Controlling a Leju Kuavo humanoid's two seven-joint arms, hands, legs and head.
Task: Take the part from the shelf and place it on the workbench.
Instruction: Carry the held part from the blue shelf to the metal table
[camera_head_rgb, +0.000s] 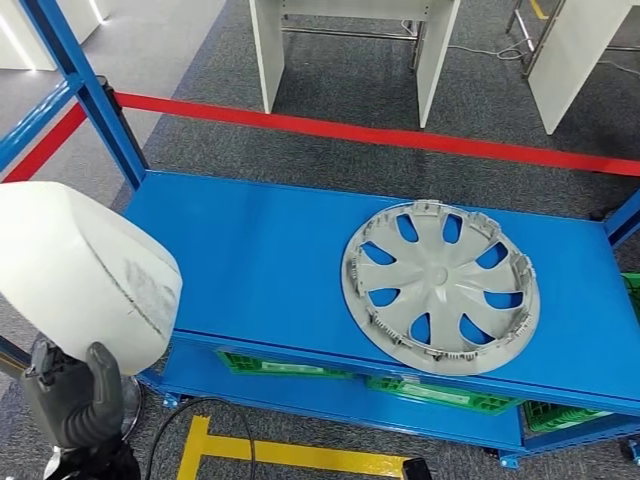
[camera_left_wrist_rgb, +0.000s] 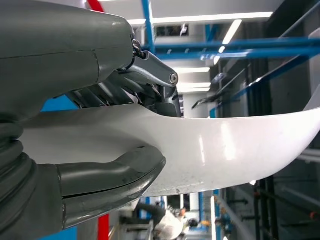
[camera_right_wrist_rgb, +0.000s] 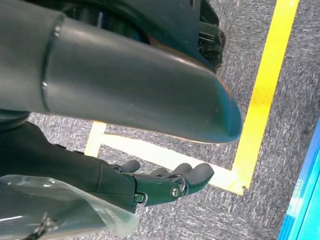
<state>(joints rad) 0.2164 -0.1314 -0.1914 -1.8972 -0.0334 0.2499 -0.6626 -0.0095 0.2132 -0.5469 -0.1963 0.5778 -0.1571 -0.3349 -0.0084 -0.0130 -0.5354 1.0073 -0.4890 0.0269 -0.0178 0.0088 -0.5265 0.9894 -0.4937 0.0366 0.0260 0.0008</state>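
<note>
My left robot hand (camera_head_rgb: 75, 395) grips the white part (camera_head_rgb: 83, 270), clamped between thumb and fingers (camera_left_wrist_rgb: 151, 90). My right robot hand (camera_right_wrist_rgb: 166, 182) hangs empty, fingers apart, above the floor (camera_right_wrist_rgb: 196, 215).

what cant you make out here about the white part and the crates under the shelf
- White part: head view, its far end is cut off by the picture's edge; full shape unclear.
- Left hand: its fingers are hidden behind the part.
- Green crates: contents hidden by the blue shelf.

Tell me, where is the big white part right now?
The white part is at the left of the head view, gripped by the robot's left hand, beside the blue shelf where the hubcap lies.
</note>
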